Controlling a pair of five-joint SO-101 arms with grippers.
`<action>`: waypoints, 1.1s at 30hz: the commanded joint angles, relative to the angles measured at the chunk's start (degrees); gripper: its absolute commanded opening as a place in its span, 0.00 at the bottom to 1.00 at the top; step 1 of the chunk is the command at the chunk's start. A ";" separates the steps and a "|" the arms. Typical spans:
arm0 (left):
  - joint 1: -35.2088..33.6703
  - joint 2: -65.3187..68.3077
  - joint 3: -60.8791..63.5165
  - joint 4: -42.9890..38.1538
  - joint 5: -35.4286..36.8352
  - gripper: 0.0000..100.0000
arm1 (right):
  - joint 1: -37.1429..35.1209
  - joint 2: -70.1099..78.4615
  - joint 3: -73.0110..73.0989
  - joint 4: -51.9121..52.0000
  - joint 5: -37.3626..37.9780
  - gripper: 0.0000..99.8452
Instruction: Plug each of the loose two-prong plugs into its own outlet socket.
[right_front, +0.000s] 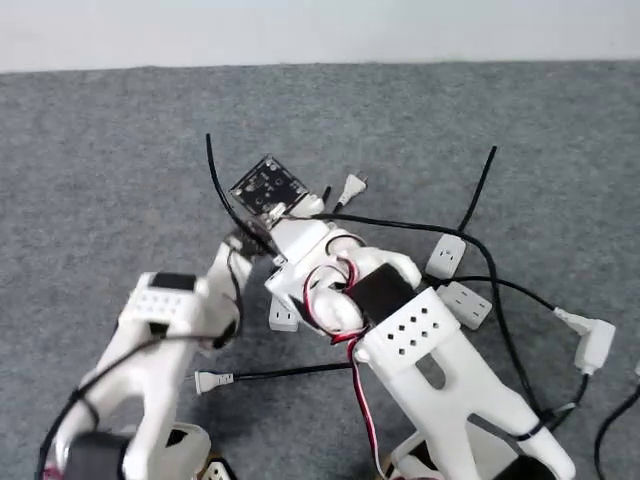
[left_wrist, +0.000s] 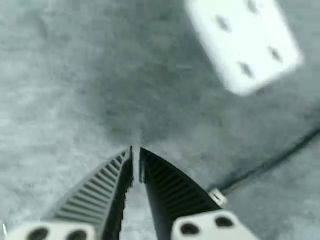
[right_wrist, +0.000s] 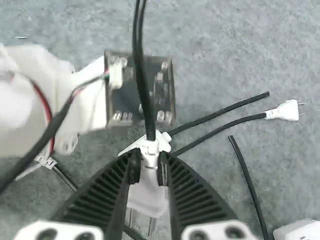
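My right gripper is shut on a white two-prong plug, whose black cable runs away over the other arm's black circuit board. The held plug's prongs point back toward the wrist. My left gripper is shut on nothing just above the grey carpet, with a white outlet socket a little ahead of it. In the high view, loose plugs lie at the middle back, the front and the far right. White sockets lie right of the arms, and a third sits between them.
Black cables cross the carpet around and under both arms, and one passes beside the left gripper. Another loose plug and a socket's corner lie to one side of the right gripper. The two arms' wrists are crowded close together.
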 joint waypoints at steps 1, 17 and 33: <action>2.99 -11.08 4.79 -1.76 -0.88 0.01 | -1.89 -1.45 -0.35 -1.01 -0.79 0.01; -0.18 -15.65 6.99 -6.15 5.19 0.01 | -1.71 2.77 0.88 -4.53 -1.41 0.01; -8.62 -15.21 3.47 -8.00 12.22 0.06 | 3.56 19.03 0.88 -17.63 -0.53 0.01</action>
